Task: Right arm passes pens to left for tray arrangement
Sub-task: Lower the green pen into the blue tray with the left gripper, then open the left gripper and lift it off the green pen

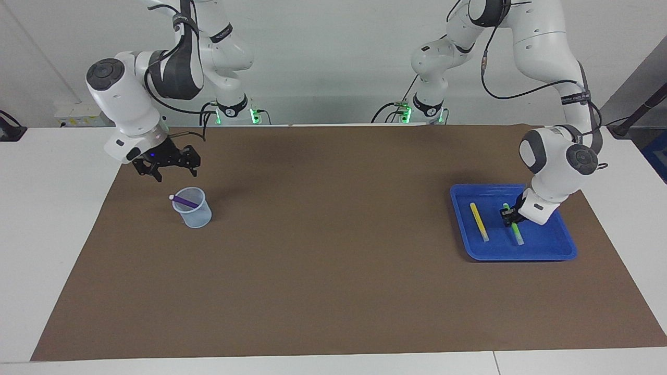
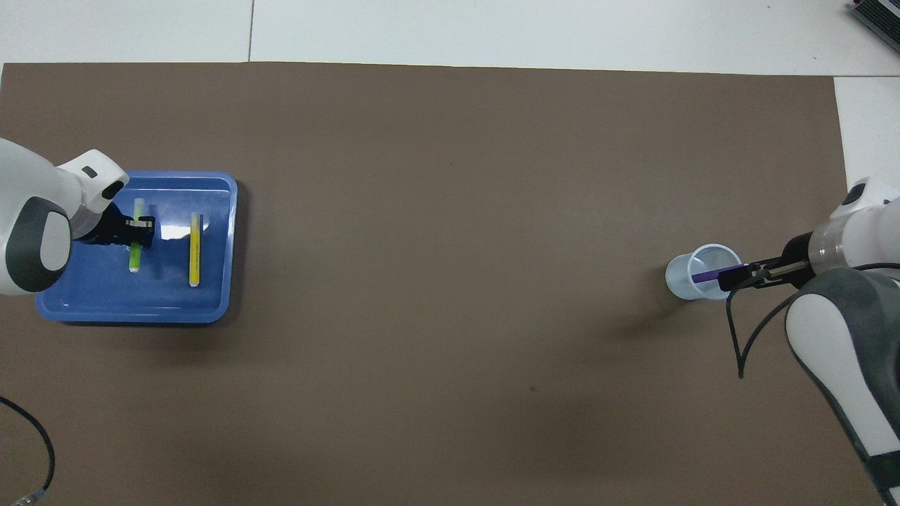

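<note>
We see a brown paper mat [image 1: 333, 250] covering most of the white table [image 1: 47, 234], and on it two clusters well apart: a shallow bright blue plastic tray [image 1: 565, 245] toward the left arm's end, and a small translucent pale-blue cup [image 1: 195, 213] toward the right arm's end. In the tray a slim yellow marker pen [image 1: 479, 221] lies flat, and just beside it, nearer the left arm's end, a slim green marker pen [image 1: 516, 232] runs roughly parallel to it. The left gripper [image 1: 508, 214] is down inside the tray with its narrow black fingers clenched on the green marker pen near its middle; we cannot tell from either view whether that pen already rests on the tray floor. A slim purple marker pen [image 1: 185, 200] leans in the cup, its pale tip poking over the rim. The right gripper [image 1: 165, 161] hangs in the air with its wide linkage fingers spread and holding nothing. Nothing lies between the cup and the tray; the mat there is bare. The facing view shows clear air between the right gripper and the cup's rim, which the overhead view hides, since there the gripper's tips overlap the rim and cover the purple pen's tip. The overhead view in turn shows the green and yellow pens' spacing in the tray [image 2: 218, 295] plainly, and a loose black cable [image 2: 738, 344] looping off the right arm.
</note>
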Controlling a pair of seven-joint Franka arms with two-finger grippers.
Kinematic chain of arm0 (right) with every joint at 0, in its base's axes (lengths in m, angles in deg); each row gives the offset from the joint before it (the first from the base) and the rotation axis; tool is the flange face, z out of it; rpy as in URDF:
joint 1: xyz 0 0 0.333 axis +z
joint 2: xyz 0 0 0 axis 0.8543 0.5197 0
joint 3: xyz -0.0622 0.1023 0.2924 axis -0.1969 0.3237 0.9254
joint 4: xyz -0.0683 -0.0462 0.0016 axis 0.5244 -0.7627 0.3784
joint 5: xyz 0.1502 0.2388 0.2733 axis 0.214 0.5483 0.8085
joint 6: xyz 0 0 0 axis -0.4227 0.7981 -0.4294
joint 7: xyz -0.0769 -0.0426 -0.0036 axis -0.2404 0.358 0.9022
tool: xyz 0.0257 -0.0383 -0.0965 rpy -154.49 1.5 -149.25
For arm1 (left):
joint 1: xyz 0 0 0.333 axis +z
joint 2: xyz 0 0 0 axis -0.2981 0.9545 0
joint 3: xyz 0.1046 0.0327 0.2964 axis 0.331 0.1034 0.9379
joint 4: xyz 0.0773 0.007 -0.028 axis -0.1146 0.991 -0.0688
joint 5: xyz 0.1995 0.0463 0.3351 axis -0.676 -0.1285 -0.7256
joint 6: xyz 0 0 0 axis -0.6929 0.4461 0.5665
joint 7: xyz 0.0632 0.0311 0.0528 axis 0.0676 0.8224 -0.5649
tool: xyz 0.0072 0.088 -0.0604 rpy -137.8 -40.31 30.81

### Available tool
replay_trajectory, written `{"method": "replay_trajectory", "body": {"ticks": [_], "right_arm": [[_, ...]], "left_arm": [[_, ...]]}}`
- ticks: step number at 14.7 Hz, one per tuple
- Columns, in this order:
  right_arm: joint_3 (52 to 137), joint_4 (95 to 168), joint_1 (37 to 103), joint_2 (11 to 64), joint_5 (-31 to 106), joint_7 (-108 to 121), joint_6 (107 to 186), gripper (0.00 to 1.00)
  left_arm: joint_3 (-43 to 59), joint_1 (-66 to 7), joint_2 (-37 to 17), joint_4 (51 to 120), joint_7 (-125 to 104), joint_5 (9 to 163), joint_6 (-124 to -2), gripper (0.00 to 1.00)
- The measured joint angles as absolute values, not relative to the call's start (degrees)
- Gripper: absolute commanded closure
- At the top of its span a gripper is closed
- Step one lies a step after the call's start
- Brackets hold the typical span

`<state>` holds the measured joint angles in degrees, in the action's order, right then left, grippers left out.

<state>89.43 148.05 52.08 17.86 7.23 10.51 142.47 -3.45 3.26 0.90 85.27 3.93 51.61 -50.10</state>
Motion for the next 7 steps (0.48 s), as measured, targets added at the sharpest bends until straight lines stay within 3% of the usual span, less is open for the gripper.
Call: {"method": "replay_trajectory", "body": {"ticks": [3, 7], "right_arm": [[89.44, 148.26, 51.75, 18.47, 6.45, 9.66, 144.26, 0.0], [89.41, 148.42, 50.76, 20.42, 6.24, 9.64, 146.69, 0.0]], "left_arm": [[-3.41, 3.29, 0.9, 85.92, 3.98, 51.61, -50.1, 0.52], [-3.39, 3.34, 0.9, 86.06, 4.0, 51.61, -50.0, 0.47]]}}
